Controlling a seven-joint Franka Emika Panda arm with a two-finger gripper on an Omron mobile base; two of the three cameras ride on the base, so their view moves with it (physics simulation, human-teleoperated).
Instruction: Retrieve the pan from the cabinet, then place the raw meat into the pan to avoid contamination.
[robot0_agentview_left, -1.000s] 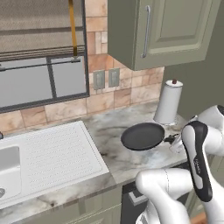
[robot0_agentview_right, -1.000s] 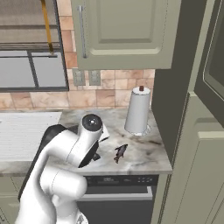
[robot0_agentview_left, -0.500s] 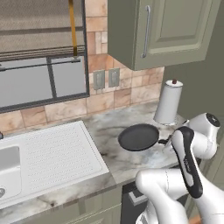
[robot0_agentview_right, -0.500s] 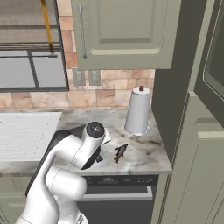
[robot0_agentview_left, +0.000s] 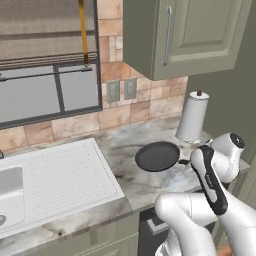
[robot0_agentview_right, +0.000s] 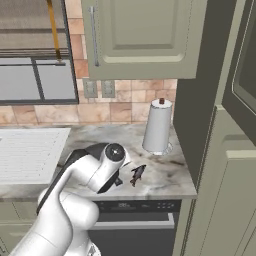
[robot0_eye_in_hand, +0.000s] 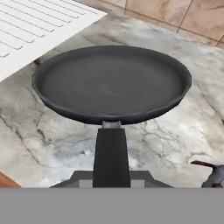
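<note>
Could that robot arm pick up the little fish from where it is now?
Probably not at once: the jaws hold the pan by its handle. The fish lies bare on the counter right beside the arm, so once the pan is released, likely yes.

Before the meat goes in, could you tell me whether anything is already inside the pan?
The pan is empty: its whole dark floor shows bare in the hand view. The raw meat lies beside it on the marble counter. What is under the pan is covered.
</note>
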